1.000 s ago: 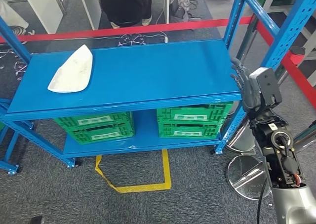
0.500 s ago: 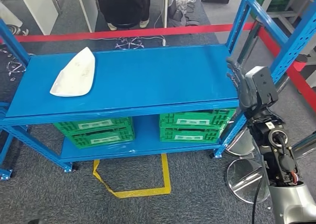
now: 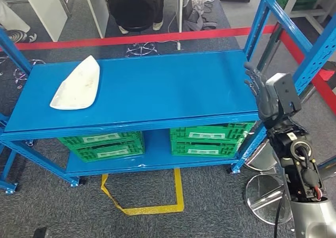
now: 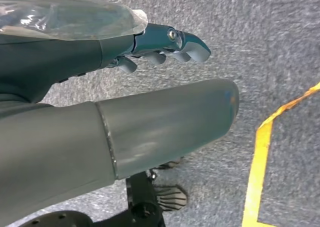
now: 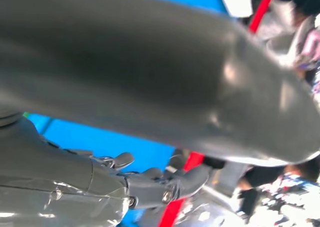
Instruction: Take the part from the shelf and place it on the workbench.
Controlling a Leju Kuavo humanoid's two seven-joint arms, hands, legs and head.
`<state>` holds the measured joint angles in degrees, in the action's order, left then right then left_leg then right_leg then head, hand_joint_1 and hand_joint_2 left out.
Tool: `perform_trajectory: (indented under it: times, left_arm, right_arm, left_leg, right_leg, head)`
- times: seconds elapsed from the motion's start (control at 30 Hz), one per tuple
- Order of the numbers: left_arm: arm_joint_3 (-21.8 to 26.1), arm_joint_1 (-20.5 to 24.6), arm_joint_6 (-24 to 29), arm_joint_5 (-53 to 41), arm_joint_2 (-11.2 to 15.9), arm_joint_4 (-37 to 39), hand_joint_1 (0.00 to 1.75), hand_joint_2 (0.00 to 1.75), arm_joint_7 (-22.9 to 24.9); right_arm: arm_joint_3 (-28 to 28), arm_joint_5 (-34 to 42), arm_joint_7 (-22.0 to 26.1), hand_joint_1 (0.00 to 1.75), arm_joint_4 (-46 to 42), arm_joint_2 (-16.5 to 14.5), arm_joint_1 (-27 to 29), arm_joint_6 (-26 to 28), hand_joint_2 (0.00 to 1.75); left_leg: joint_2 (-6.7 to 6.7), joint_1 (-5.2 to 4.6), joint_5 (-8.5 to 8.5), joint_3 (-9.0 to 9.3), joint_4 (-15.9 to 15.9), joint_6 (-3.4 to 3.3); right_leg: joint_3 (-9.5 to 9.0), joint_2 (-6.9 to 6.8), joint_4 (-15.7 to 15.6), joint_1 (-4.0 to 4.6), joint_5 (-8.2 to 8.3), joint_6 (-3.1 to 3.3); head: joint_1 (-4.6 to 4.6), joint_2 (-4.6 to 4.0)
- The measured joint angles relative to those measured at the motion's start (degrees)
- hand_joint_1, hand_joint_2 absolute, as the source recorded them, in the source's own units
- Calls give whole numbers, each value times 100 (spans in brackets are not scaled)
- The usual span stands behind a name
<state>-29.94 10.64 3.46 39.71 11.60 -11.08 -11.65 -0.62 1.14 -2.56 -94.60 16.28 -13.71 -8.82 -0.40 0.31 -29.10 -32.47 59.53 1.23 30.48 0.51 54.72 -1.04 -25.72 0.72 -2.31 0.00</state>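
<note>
Shifted view; right hand [image 3: 259, 91] empty beside shelf [image 3: 158, 91]

head: high, looking down on shelf [image 3: 134, 86] | left wrist: close, floorward | right wrist: close, shares shelf

Right arm: raised from the lower right in the head view, wrist bent upward.
Right hand [image 3: 259, 91]: empty, fingers [image 3: 252, 79] spread and pointing up.
Left hand [image 4: 124, 77]: hanging low, empty, thumb [image 4: 166, 122] straight, dark fingers [image 4: 173, 42] nearly straight and apart from it.
</note>
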Motion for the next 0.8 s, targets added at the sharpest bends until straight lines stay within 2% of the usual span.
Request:
perform_trajectory:
  times: [0.07,0.1,0.13,0.17,0.23,0.27,0.3,0.33,0.4,0.47,0.53,0.57,0.6,0.63,0.67,0.7,0.73,0.77,0.8]
  left_arm:
    - [0,4,-1,-6,-2,0,0,0,1]
    - [0,-7,-1,-6,-3,1,0,0,2]
    - [0,-18,-1,-4,-4,1,0,0,2]
    - [0,-26,-1,0,-4,1,0,0,2]
    - [0,-27,-1,14,6,1,0,0,2]
    - [0,-21,-1,21,11,1,0,0,2]
    - [0,-17,-1,26,14,1,0,0,2]
    - [0,-15,-1,30,15,1,0,0,2]
    - [0,-16,-1,32,14,1,0,0,2]
    - [0,-20,-1,33,14,1,0,0,2]
    - [1,-23,-1,33,14,1,0,0,2]
    - [1,-26,-1,33,14,2,0,0,2]
    - [1,-30,-1,33,13,2,0,0,2]
    - [1,-35,-1,33,11,2,0,0,2]
    - [0,-38,-1,33,10,2,0,0,2]
    - [0,-39,-1,33,8,2,0,0,2]
    - [0,-40,-1,34,7,2,0,0,2]
    - [0,-36,-1,34,4,2,0,0,2]
    - [0,-31,-1,34,2,2,0,0,2]
  right_arm:
    - [8,12,1,0,-6,0,-4,-40,0]
    - [13,16,0,0,-5,0,-2,-55,0]
    - [17,17,1,0,-4,0,-2,-69,0]
    - [22,17,3,0,-4,0,-4,-83,0]
    - [30,18,14,0,-4,0,-17,-108,0]
    - [34,22,21,0,-4,0,-31,-122,0]
    - [38,29,28,0,-4,0,-48,-137,0]
    - [42,37,36,0,-4,0,-64,-154,0]
    - [48,56,49,0,-5,0,-88,-180,0]
    - [51,66,60,0,-6,0,-106,-187,0]
    - [51,68,65,0,-2,0,-117,-187,0]
    - [53,68,66,0,2,0,-115,-187,0]
    - [56,68,65,0,7,0,-105,-187,0]
    - [60,68,64,0,12,0,-96,-187,0]
    - [63,68,63,0,15,0,-92,-187,0]
    - [65,68,63,0,17,0,-93,-187,0]
    - [66,67,63,0,17,0,-97,-187,0]
    - [67,67,64,0,18,0,-101,-187,0]
    - [68,67,66,0,18,0,-106,-187,0]
  left_leg:
    - [3,15,-280,-489,840,52]
    - [3,21,-327,-702,1142,64]
    - [3,25,-266,-817,1236,68]
    - [4,26,-95,-808,1087,62]
    - [14,25,387,-513,291,26]
    - [20,14,544,-347,-98,-4]
    - [24,1,618,-235,-354,-36]
    - [26,-14,612,-185,-467,-68]
    - [12,-17,579,-158,-498,-137]
    - [2,3,567,-95,-544,-213]
    - [-4,7,534,-24,-568,-278]
    - [-10,2,510,3,-567,-299]
    - [-19,-3,485,30,-566,-309]
    - [-31,-6,457,63,-565,-310]
    - [-46,-7,426,105,-563,-305]
    - [-63,-8,392,157,-563,-295]
    - [-80,-8,355,209,-563,-279]
    - [-97,-17,318,247,-556,-257]
    - [-113,-23,291,262,-547,-234]
  right_leg:
    - [-29,-14,-6,4,-31,38]
    - [-44,-16,-5,6,-49,46]
    - [-64,-15,-5,5,-70,48]
    - [-94,-13,-5,4,-95,43]
    - [-171,-10,-7,3,-155,14]
    - [-200,-7,-4,14,-190,-11]
    - [-219,-4,-7,25,-219,-37]
    - [-228,-2,-15,36,-242,-66]
    - [-252,-6,-43,40,-278,-128]
    - [-196,-16,128,30,-399,-187]
    - [115,-20,785,24,-691,-223]
    - [353,-19,1227,24,-846,-236]
    - [570,-19,1580,25,-929,-245]
    - [711,-19,1748,25,-902,-249]
    - [743,-20,1685,25,-758,-245]
    - [656,-18,1385,25,-513,-232]
    - [506,-8,958,27,-240,-209]
    - [347,12,566,36,-47,-184]
    - [211,29,268,44,58,-156]
  head:
    - [63,0]
    - [79,0]
    - [88,0]
    - [96,0]
    - [113,0]
    - [128,0]
    - [134,0]
    - [138,0]
    - [130,0]
    - [106,-1]
    - [52,-1]
    - [28,0]
    - [8,0]
    - [-9,0]
    - [-25,0]
    - [-46,0]
    - [-70,0]
    - [-84,0]
    - [-93,0]
